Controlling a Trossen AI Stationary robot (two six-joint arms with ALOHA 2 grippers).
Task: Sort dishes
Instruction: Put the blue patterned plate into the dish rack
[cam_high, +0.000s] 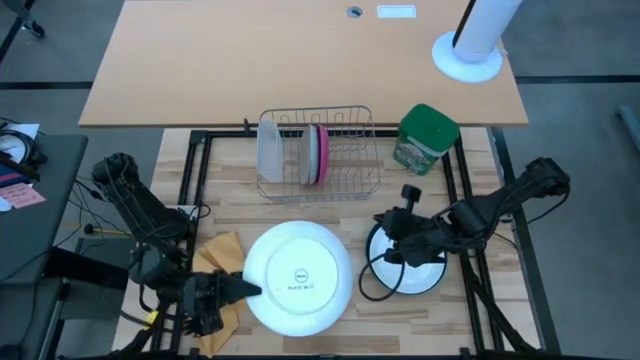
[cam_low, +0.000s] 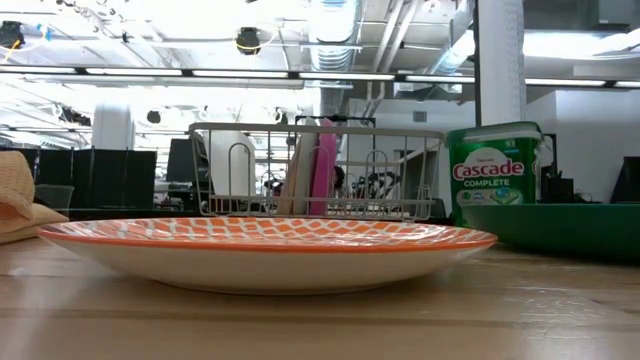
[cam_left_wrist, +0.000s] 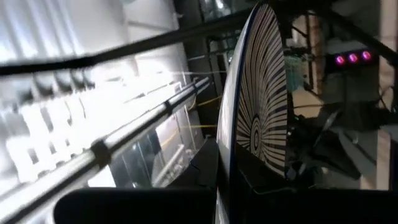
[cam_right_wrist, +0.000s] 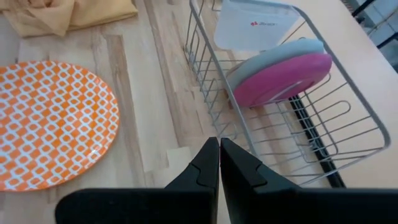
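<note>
My left gripper (cam_high: 243, 288) is shut on a large plate (cam_high: 298, 277), held in the air over the table's near middle with its white back and logo up. Its black-striped face (cam_left_wrist: 264, 106) looks down. Under it an orange-and-white plate (cam_right_wrist: 50, 124) lies flat on the wood, hidden in the high view. My right gripper (cam_right_wrist: 219, 163) is shut and holds nothing. It hangs over a white plate with a dark green rim (cam_high: 420, 280) on the table's right. A grey plate (cam_right_wrist: 280, 53) and a pink plate (cam_right_wrist: 280, 81) stand on edge in the wire rack (cam_high: 355, 175). My left gripper holds the striped plate by its left rim (cam_high: 250, 288), coming in from the table's left side, roughly level. In the left wrist view the rim (cam_left_wrist: 225, 180) runs down between the dark fingers, one on each face. The plate is lifted clear and lies about level, back up.
A frosted container (cam_high: 269, 150) stands in the rack's left end. A green detergent canister (cam_high: 428, 138) sits right of the rack. A tan cloth (cam_high: 218, 258) lies at the near left, beside my left gripper. A black cable (cam_high: 368, 285) loops by the green-rimmed plate.
</note>
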